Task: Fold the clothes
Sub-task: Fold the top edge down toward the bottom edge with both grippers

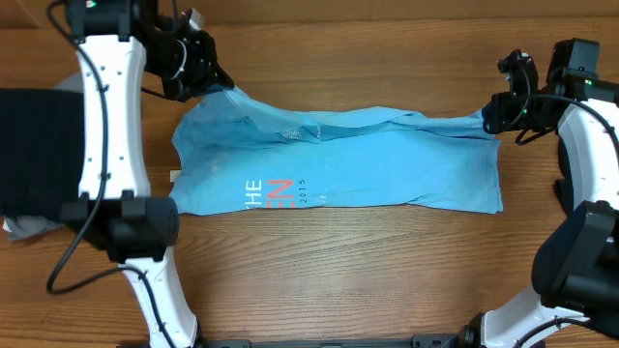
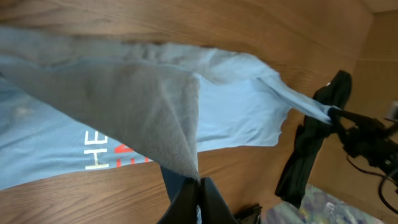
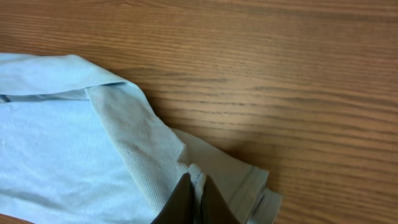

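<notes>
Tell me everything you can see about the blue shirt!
The light blue T-shirt looks like soft cotton. It lies stretched long across the wooden table, partly folded over, with wrinkles along its far edge. White and red letters show near one end. The left gripper pinches one far corner and the right gripper pinches the other, holding those corners up a little. The lower part lies flat on the wood.

Even, soft lighting is recorded. A faint shadow is cast on the table (image 3: 298, 124) at 3 o'clock of the shirt (image 3: 62, 149); the left wrist foreground is blurred.
</notes>
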